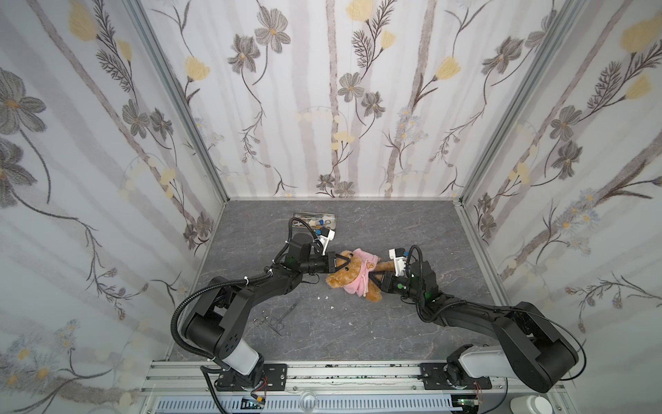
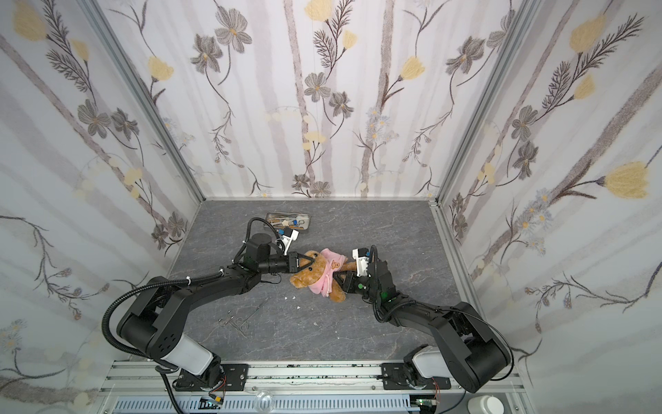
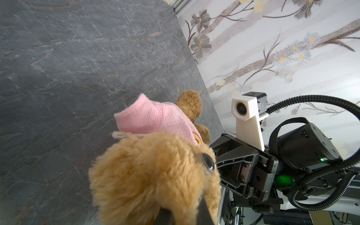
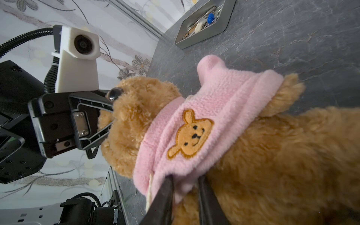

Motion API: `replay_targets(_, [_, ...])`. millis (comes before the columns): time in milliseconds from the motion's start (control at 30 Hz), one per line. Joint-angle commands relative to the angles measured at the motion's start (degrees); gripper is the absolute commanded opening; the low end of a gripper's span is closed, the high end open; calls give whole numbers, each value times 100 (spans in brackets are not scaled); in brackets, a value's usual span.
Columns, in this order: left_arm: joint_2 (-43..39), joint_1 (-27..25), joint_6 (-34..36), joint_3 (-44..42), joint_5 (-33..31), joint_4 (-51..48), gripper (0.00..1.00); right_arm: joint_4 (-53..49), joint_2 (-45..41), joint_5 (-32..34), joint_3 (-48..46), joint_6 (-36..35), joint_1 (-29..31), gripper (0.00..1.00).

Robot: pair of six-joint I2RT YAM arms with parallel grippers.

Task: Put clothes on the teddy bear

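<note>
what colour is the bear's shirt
Pink; the shirt shows best in the right wrist view.

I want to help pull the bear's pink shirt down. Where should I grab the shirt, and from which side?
Probably the bottom hem of the pink shirt, coming from the legs' end. It is bunched high on the teddy bear, its rolled hem sticks out toward the legs, and the left gripper clamps the head.
</note>
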Motion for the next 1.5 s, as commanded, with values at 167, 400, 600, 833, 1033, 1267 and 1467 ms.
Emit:
replay_targets(167, [-55,-82,-45,-23,218,521,0,1103,534,144,45,420,116,18])
replay_targets(400, [-270,-16,-574,-295,-1295,524,0,1860,114,127,-480,592,90,0])
replay_targets(600, [-608,-30,-964,-584,-3112,249,0,3979,330,-433,-1072,1568,93,0])
replay_targets(833, [-818,-99,-908,-374,-4234,-720,0,5505,1098,-665,-1307,2359,117,0])
replay_targets(1033, [-898,-117,-498,-149,-4723,-1330,0,5296,1017,-483,-1451,2240,18,0])
replay_targets(1267, [-932,-77,191,-23,-4352,-1455,0,3245,-54,63,-1431,1409,-328,0])
replay_targets(1467, [-1046,204,153,-38,-3731,-1445,0,940,-1209,754,-1130,326,-477,0])
